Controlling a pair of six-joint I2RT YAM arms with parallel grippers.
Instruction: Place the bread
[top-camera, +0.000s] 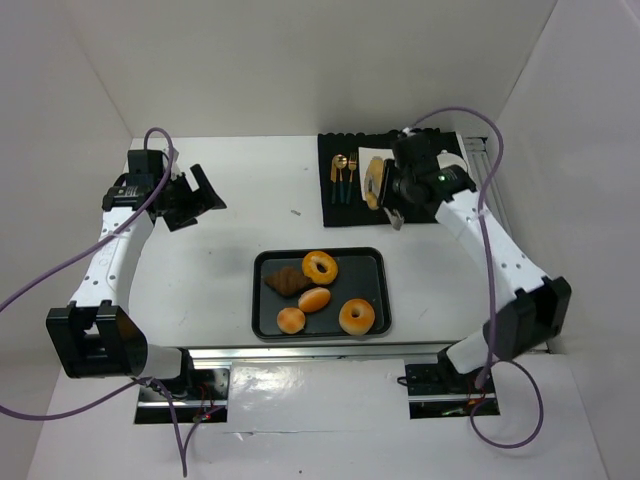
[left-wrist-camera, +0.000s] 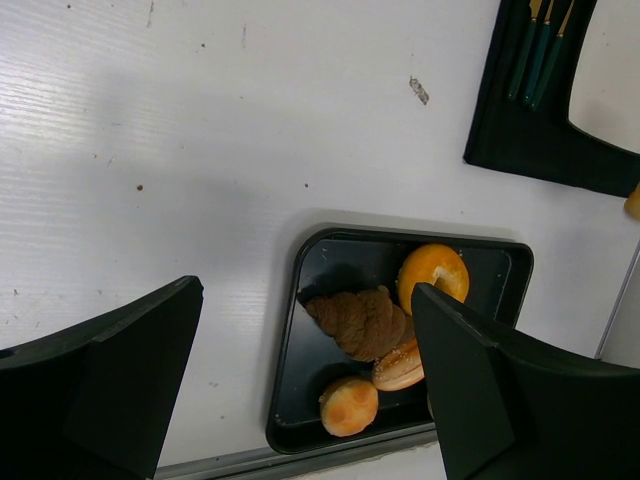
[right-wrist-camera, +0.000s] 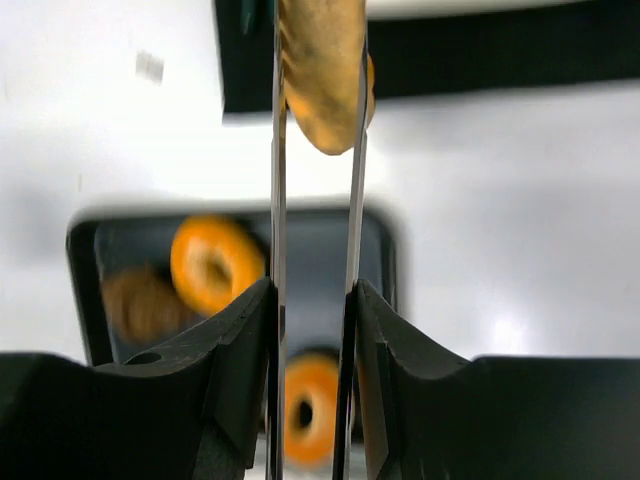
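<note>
My right gripper (top-camera: 392, 187) (right-wrist-camera: 312, 290) is shut on a pair of metal tongs (right-wrist-camera: 276, 150). The tong blades pinch a tan piece of bread (top-camera: 373, 183) (right-wrist-camera: 320, 70), held in the air over the black mat (top-camera: 345, 205) at the back right, beside a white plate (top-camera: 374, 153). A black tray (top-camera: 262, 318) (left-wrist-camera: 300, 380) in the middle holds two orange bagels (top-camera: 320, 267), a brown twisted pastry (left-wrist-camera: 360, 320) and two small rolls (left-wrist-camera: 348, 405). My left gripper (top-camera: 195, 195) (left-wrist-camera: 310, 290) hangs open and empty at the far left, well clear of the tray.
Gold and teal cutlery (top-camera: 345, 175) lies on the mat left of the plate. A small scrap (top-camera: 296, 212) lies on the white table. White walls close in the back and both sides.
</note>
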